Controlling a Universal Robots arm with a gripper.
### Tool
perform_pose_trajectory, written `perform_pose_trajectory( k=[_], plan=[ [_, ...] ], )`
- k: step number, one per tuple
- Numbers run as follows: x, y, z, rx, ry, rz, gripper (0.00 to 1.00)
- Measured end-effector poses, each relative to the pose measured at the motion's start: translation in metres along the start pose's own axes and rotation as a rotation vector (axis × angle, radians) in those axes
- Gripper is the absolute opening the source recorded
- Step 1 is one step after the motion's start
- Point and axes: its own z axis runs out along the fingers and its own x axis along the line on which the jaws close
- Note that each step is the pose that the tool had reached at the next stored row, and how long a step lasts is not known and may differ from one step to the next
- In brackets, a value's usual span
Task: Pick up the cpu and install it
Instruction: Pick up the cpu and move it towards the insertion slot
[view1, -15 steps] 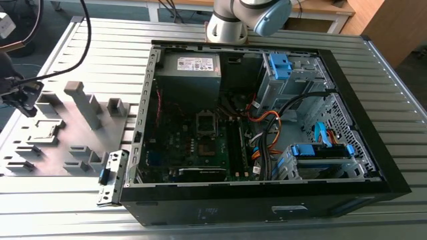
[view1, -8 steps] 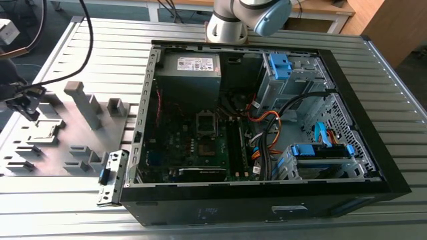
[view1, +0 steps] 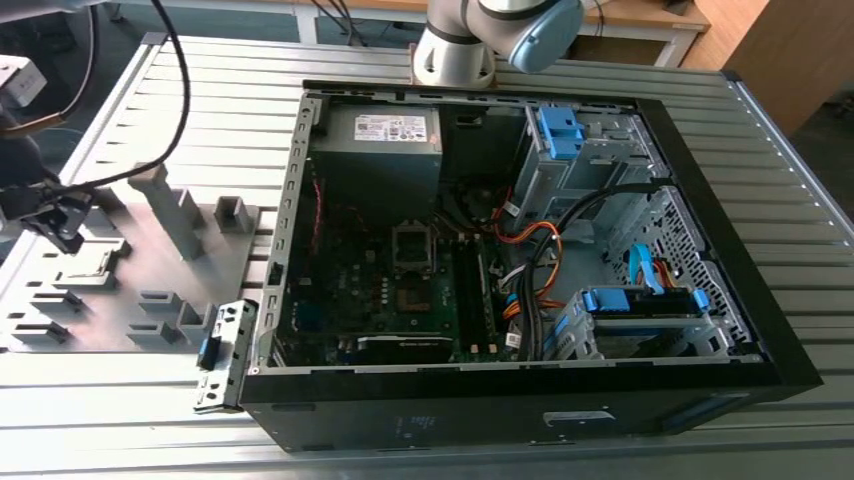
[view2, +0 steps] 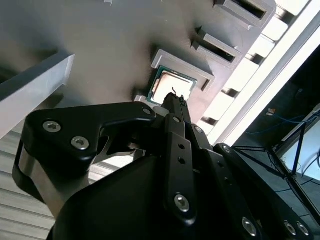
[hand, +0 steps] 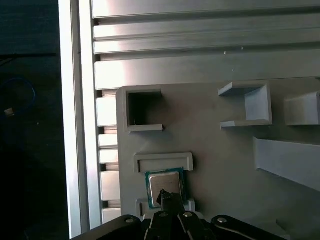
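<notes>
Closest to us in the second wrist view, the gripper (view2: 174, 98) holds its fingers narrow, tips together, over the cpu (view2: 169, 83). Our first wrist view shows the cpu (hand: 163, 181) seated in a recess of the grey fixture plate (hand: 225, 160). That fixture plate (view1: 147, 262) lies at the exterior view's left of the computer case (view1: 534, 405).

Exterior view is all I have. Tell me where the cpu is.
Observer: In the first wrist view the cpu lies flat in a shallow pocket of the grey fixture plate.
Operator: Report where the gripper stands against it.
Observer: In the second wrist view the gripper tip overlaps the chip's near edge; contact cannot be told.
Operator: Describe what borders the pocket.
Observer: A raised rectangular frame sits just beside the chip, on the side away from the gripper.
</notes>
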Motion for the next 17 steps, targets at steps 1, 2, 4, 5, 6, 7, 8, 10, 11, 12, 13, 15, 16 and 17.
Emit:
perform_pose_trajectory(
  k=[1, 2, 4, 5, 6, 7, 8, 10, 11, 12, 13, 15, 16, 17],
  plan=[
    [0.0000, -0.0001, 0.0018, 0.0000, 0.0005, 0.000, 0.11],
    [0.0000, -0.0002, 0.0037, -0.0001, 0.0009, 0.000, 0.11],
    [-0.0001, -0.0003, 0.0072, 0.0001, 0.0020, 0.000, 0.11],
    [-0.0001, -0.0003, 0.0090, 0.0001, 0.0023, 0.000, 0.11],
    [-0.0001, -0.0004, 0.0110, 0.0002, 0.0029, 0.000, 0.11],
    [-0.0001, -0.0005, 0.0128, 0.0002, 0.0034, 0.000, 0.11],
    [-0.0001, -0.0005, 0.0145, 0.0003, 0.0042, 0.000, 0.11],
    [-0.0001, -0.0006, 0.0166, 0.0007, 0.0059, 0.000, 0.11],
    [-0.0001, -0.0006, 0.0168, 0.0009, 0.0064, 0.000, 0.11],
    [-0.0001, -0.0006, 0.0168, 0.0008, 0.0065, 0.000, 0.11],
    [-0.0001, -0.0006, 0.0168, 0.0009, 0.0065, 0.000, 0.11],
    [-0.0001, -0.0006, 0.0171, 0.0007, 0.0063, 0.000, 0.11],
    [-0.0001, -0.0006, 0.0171, 0.0008, 0.0063, 0.000, 0.11],
    [-0.0001, -0.0006, 0.0172, 0.0007, 0.0064, 0.000, 0.11]
  ],
)
